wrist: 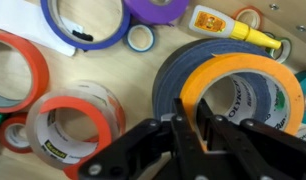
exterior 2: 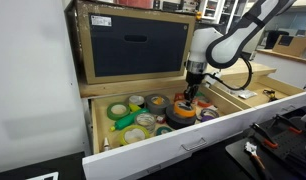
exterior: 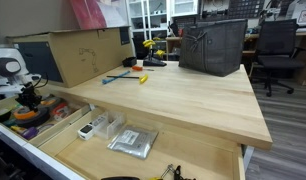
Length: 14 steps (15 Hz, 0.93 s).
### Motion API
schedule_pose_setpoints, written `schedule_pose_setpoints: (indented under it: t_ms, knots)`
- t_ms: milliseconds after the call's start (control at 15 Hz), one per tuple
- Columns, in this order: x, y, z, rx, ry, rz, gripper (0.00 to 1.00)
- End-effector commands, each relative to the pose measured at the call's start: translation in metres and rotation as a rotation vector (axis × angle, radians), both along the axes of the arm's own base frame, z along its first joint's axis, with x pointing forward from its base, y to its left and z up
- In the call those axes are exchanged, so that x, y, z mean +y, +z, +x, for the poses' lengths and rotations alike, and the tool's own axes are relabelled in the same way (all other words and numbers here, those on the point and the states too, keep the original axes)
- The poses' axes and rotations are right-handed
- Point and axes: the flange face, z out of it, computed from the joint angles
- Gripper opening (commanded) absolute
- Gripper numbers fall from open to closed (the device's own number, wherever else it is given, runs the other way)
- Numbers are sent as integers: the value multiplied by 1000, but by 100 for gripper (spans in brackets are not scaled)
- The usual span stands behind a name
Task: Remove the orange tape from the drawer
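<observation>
The orange tape (wrist: 209,76) is a ring lying on top of a larger dark grey roll (wrist: 171,70) in the light-wood drawer (exterior 2: 193,141). In the wrist view my gripper (wrist: 191,122) has its two black fingers closed on the near rim of the orange ring, one finger on each side of the ring wall. In an exterior view the gripper (exterior 2: 190,96) points straight down into the drawer among the rolls, with the orange tape (exterior 2: 183,110) under it. In an exterior view the gripper (exterior: 31,98) is over the open drawer (exterior: 173,160).
Several other rolls crowd the drawer: a red-and-white one (wrist: 68,125), a red one (wrist: 18,70), a blue-rimmed one (wrist: 88,25), a purple one (wrist: 158,8), green ones (exterior 2: 118,110). A glue bottle (wrist: 228,25) lies nearby. A cardboard box (exterior: 78,55) and black bag (exterior: 213,45) stand on the tabletop.
</observation>
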Motion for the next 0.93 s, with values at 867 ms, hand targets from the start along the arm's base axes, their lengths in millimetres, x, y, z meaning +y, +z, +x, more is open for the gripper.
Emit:
schedule_pose_setpoints:
  t_ms: [867]
  knots:
    - [-137, 76, -15, -189, -186, -16, 4]
